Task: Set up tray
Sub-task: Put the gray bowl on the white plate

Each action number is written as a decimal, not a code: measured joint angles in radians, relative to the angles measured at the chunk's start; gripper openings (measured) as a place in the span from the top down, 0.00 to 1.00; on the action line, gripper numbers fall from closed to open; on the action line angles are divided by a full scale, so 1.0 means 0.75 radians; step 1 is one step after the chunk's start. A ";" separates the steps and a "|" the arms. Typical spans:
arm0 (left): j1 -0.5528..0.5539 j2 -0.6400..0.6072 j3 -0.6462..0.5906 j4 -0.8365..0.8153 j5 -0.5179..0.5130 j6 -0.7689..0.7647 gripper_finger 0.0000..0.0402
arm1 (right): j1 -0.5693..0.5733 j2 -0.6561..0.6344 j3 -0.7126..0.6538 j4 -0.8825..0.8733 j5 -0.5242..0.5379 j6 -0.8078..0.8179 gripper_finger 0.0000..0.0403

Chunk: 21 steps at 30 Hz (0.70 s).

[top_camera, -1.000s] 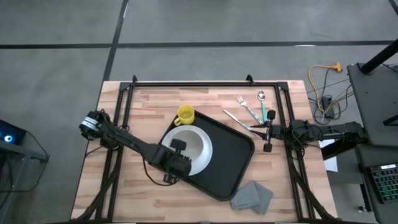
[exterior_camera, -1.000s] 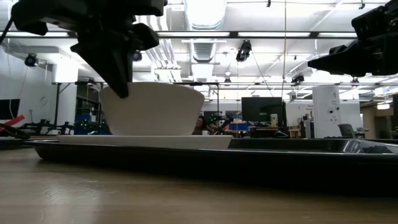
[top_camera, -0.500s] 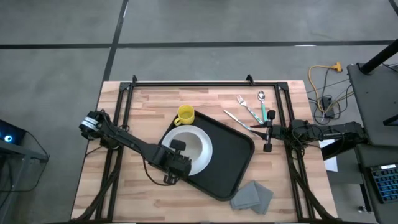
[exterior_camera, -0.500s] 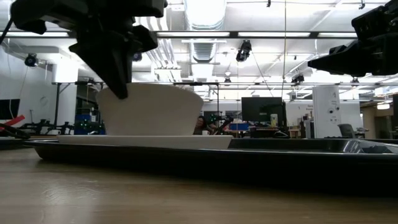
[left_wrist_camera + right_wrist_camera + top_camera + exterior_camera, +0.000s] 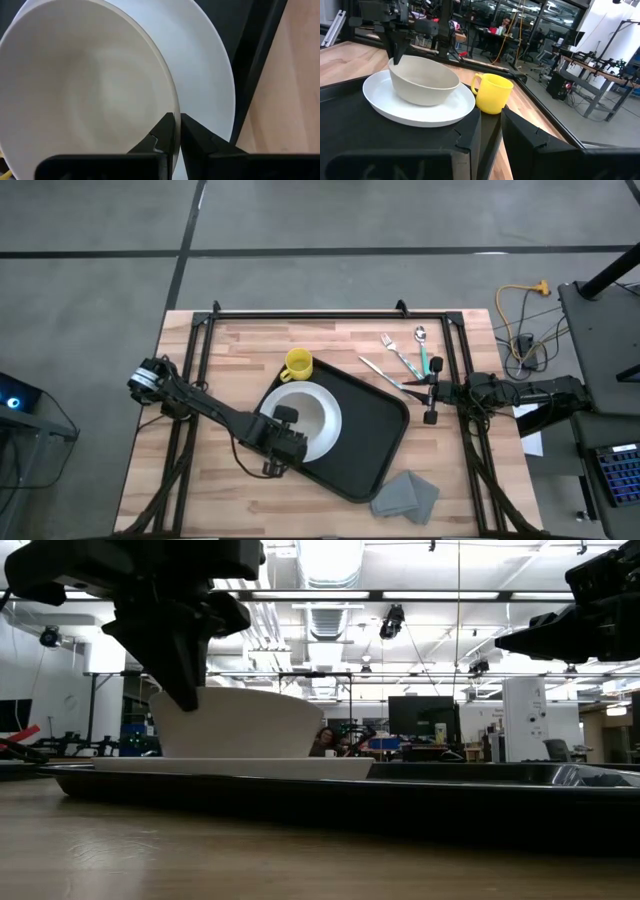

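Note:
The black tray (image 5: 378, 438) lies slantwise in the middle of the table. A white plate (image 5: 334, 428) sits on its left part, and a white bowl (image 5: 308, 408) stands upright on the plate. My left gripper (image 5: 285, 418) is at the bowl's left rim, shut on it; in the low view the gripper (image 5: 188, 700) comes down onto that rim. My right gripper (image 5: 428, 392) waits level at the table's right edge, its fingers (image 5: 470, 135) a little apart with nothing between them. My left gripper has the bowl's rim (image 5: 175, 114) between its two fingers, one finger (image 5: 165, 131) inside the bowl and the other outside, over the plate (image 5: 212, 85). The fingers come steeply from above, slanting in from the table's left. The bowl stands upright with its base on the plate.
A yellow mug (image 5: 297, 364) stands in the tray's far left corner. Cutlery (image 5: 405, 358) lies at the far right, beside my right gripper. A folded grey cloth (image 5: 405, 495) lies at the near right. Bare wood shows left of the tray.
The bowl's rim has sunk and the bowl sits lower and more level on the plate than a second ago. My left gripper has gone down a little with the rim, still at the same spot on it.

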 joint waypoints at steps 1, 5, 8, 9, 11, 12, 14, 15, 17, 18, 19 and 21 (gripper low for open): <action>0.001 0.000 0.000 0.004 0.000 0.000 0.97 | 0.000 0.000 0.000 0.001 0.000 0.003 0.83; 0.003 0.000 0.000 0.024 0.000 0.000 0.97 | 0.000 0.000 0.000 0.000 0.000 0.000 0.83; 0.006 0.000 0.000 0.034 0.001 0.000 0.97 | 0.000 0.000 0.000 0.001 0.000 0.004 0.83; 0.010 0.000 0.000 0.033 0.001 0.000 0.97 | 0.000 0.000 0.000 0.001 0.000 0.005 0.83; 0.012 0.000 0.000 0.033 0.001 0.000 0.97 | 0.000 0.000 0.000 0.000 0.000 0.002 0.83; 0.013 0.000 0.000 0.033 0.001 0.000 0.97 | 0.000 0.000 0.000 0.000 0.000 0.000 0.83; 0.014 0.000 0.000 0.032 0.001 0.000 0.97 | 0.000 0.000 0.000 0.001 0.000 0.003 0.83; 0.014 0.000 0.000 0.033 0.001 0.000 0.97 | 0.001 0.000 0.000 0.000 0.000 0.005 0.83; 0.014 0.000 0.000 0.032 0.001 0.000 0.97 | 0.001 0.000 0.000 0.000 0.000 0.003 0.83; 0.014 0.000 0.000 0.033 0.001 0.000 0.97 | 0.001 0.000 0.000 0.001 0.000 0.000 0.83; 0.014 0.000 0.000 0.032 0.001 0.000 0.97 | 0.001 0.000 0.000 0.000 0.000 0.000 0.83; 0.014 0.000 0.000 0.033 0.001 0.000 0.97 | 0.001 0.000 0.000 0.001 0.000 0.005 0.83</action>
